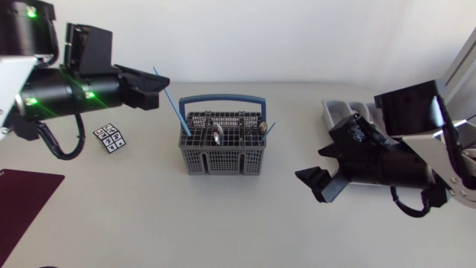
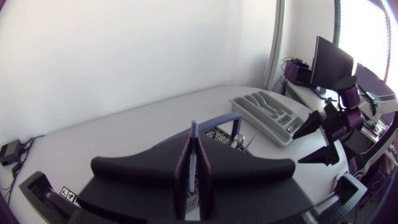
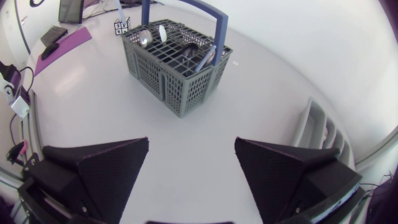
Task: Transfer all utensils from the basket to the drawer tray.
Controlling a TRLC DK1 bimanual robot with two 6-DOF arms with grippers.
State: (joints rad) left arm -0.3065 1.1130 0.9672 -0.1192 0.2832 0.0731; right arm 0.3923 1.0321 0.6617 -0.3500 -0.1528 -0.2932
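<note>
The grey utensil basket [image 1: 221,141] with a blue handle stands mid-table and holds spoons [image 1: 216,135] and a blue-handled utensil [image 1: 266,131] at its right end. My left gripper [image 1: 158,88] hovers left of the basket, shut on a long blue utensil handle [image 1: 172,104] whose lower end hangs clear of the basket. The left wrist view shows that handle [image 2: 193,140] pinched between the fingers [image 2: 185,171], with the basket [image 2: 225,127] beyond. My right gripper [image 1: 318,184] hangs open right of the basket [image 3: 174,68], nothing between its fingers [image 3: 93,168]. The grey drawer tray [image 1: 343,112] lies at the back right.
A small marker cube [image 1: 111,138] sits left of the basket. A dark purple mat [image 1: 26,197] lies at the front left corner. My right arm covers part of the tray [image 3: 317,124].
</note>
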